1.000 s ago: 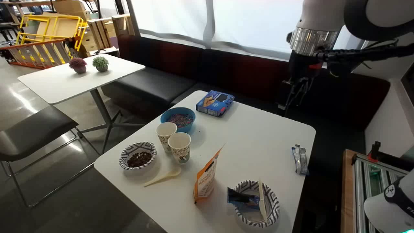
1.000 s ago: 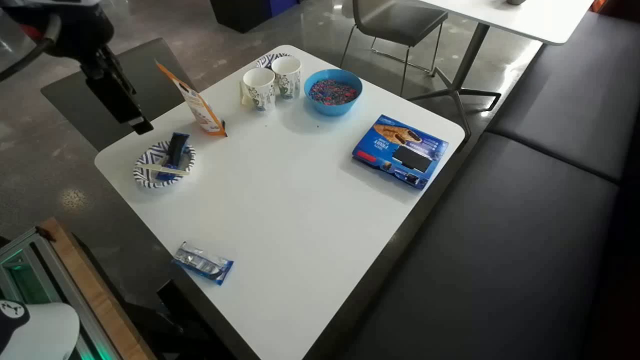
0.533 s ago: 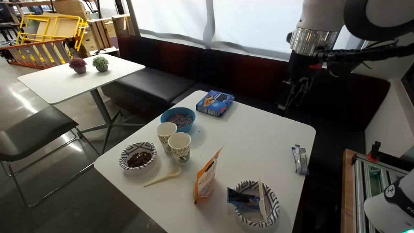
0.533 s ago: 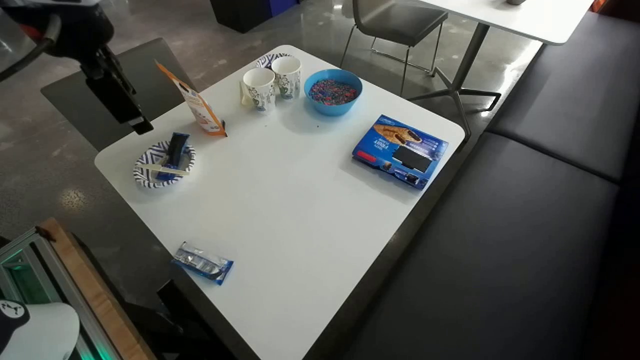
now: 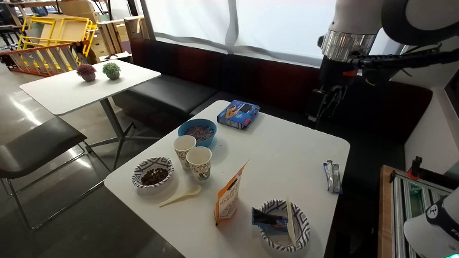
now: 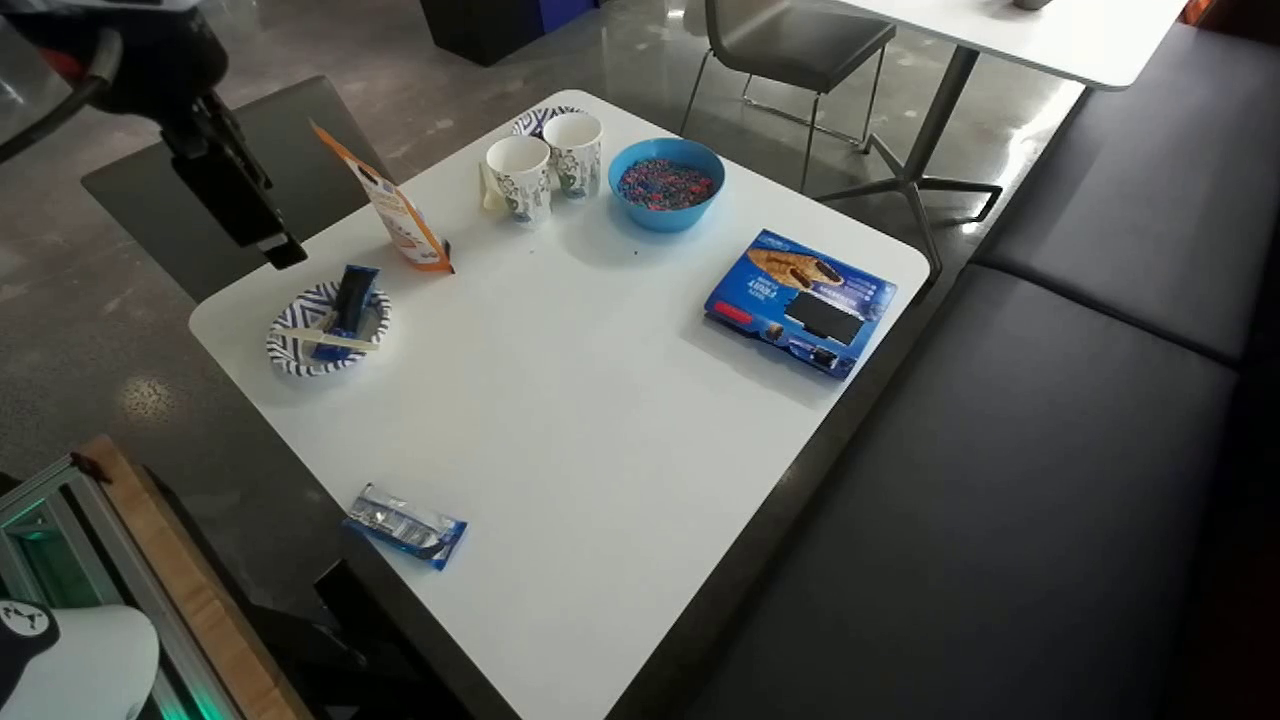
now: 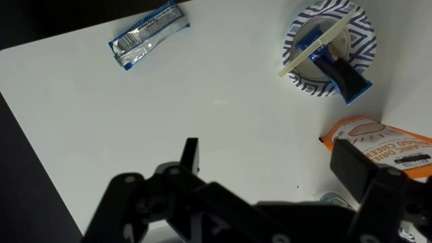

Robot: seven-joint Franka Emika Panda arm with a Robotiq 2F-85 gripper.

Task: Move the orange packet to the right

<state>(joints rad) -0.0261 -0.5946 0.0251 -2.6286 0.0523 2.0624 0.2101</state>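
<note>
Surface [image 5: 279,154] carries everything. Your claw [image 7: 271,157]: spread wide, gripping nothing, presumably to straddle something thin. Orange packet [image 5: 228,200] stands near, not touching, the bowl [image 5: 303,224] holding a blue wrapper [image 5: 274,220]; its base probably props it.

The pouch [image 5: 228,199] stands between cups [image 5: 199,166] and bowl [image 5: 303,226].

Tabletop [image 6: 560,400] is open centrally; bowl [image 5: 304,229] and cups [image 5: 199,165] flank the orange packet [image 5: 228,200].
</note>
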